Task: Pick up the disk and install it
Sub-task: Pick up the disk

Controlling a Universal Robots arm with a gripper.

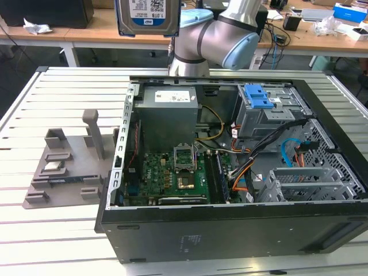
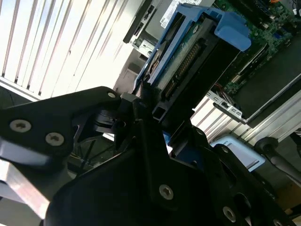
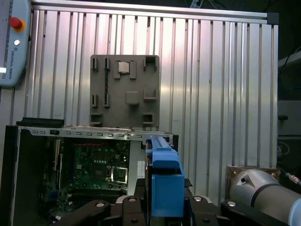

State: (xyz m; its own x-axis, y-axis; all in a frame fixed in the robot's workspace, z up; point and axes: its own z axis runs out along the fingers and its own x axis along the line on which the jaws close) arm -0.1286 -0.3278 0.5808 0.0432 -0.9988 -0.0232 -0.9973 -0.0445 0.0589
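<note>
The disk, a silver hard drive with a white-and-blue label, hangs upright high above the table's far edge, to the exterior view's left of the arm. In the second wrist view my gripper is shut on the disk, whose connector edge and blue side bracket face the camera. The first wrist view shows the blue bracket standing up between the black gripper parts, well above the open computer case.
The open computer case lies on the slatted metal table, with a grey drive cage with a blue latch at its far right. A grey fixture tray holding a small silver chip sits on the left. A teach pendant rests at the table's edge.
</note>
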